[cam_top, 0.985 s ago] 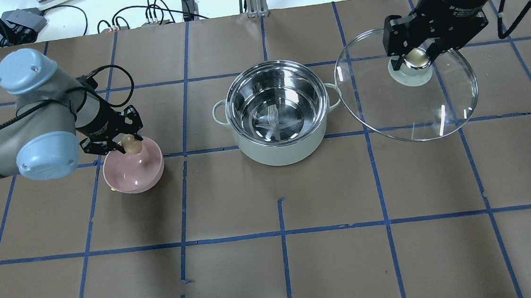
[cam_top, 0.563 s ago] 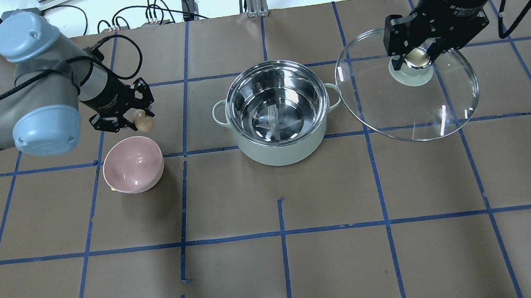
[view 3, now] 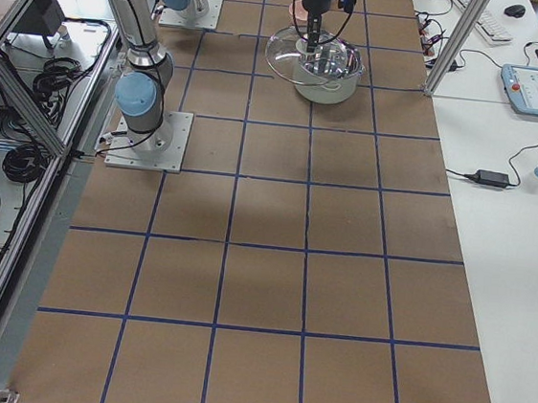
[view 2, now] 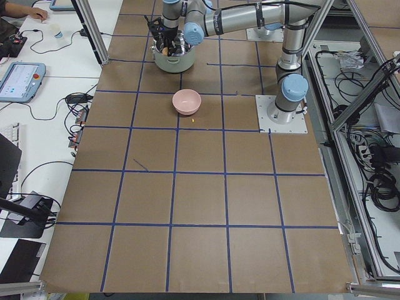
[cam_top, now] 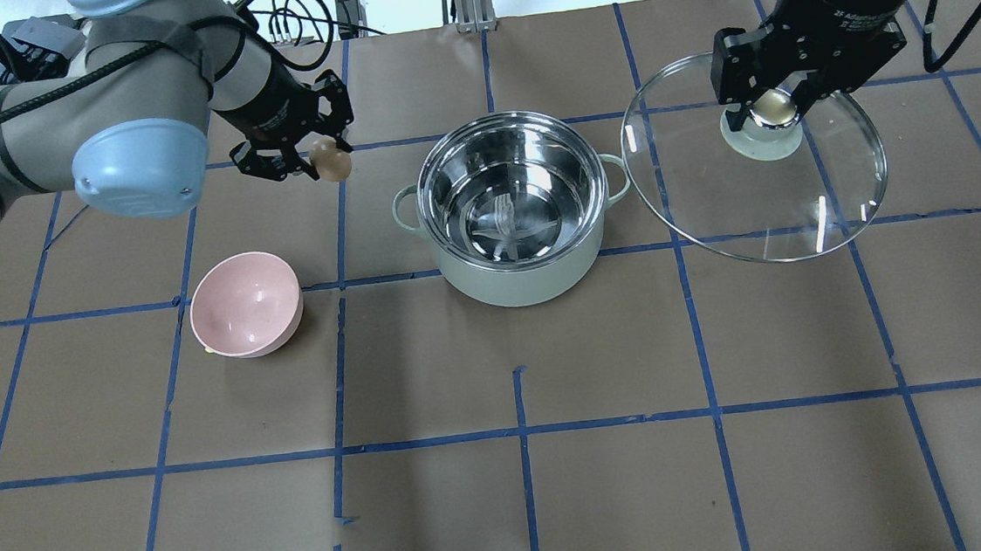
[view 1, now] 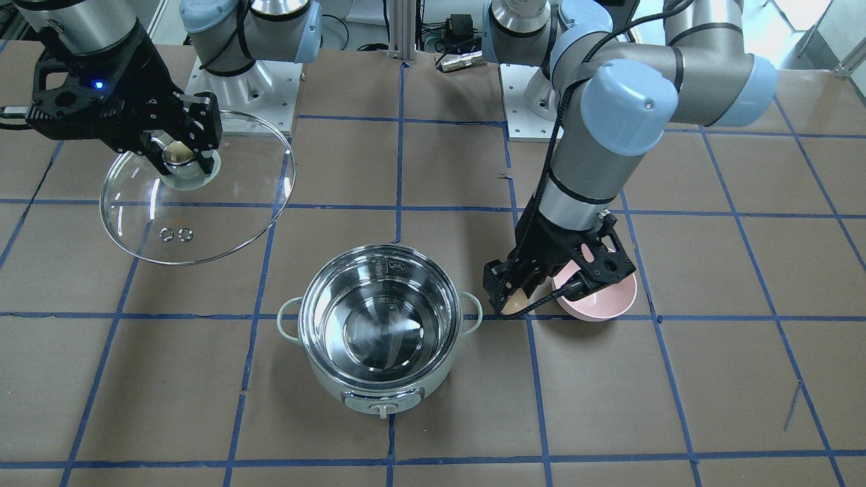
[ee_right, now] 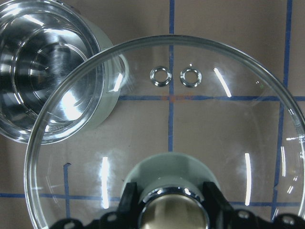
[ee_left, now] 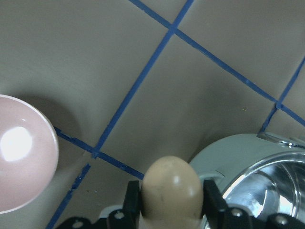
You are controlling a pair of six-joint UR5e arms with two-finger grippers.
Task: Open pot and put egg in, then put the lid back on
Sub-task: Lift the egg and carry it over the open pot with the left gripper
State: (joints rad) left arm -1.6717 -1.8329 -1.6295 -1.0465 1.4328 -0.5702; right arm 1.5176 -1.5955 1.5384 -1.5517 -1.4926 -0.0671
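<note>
- Standing open on the brown-paper surface (cam_top: pixel 611 476), the pot (cam_top: pixel 526 283) shows a mirror-bright steel lining inside a matte mint wall. Its front knob appears from the front-facing camera.
- The egg (ee_left: pixel 171 187), smooth, tan and oval, hangs above the surface near the pot, pinched in the left hand (cam_top: pixel 322 157). The wrist view cuts off its lower end.
- The lid (cam_top: pixel 765 201), clear domed glass, hangs tilted beside the pot. The right hand (cam_top: pixel 771 109) clamps its knob, half hiding it.
- A glossy pink bowl (cam_top: pixel 245 305) sits apart.
</note>
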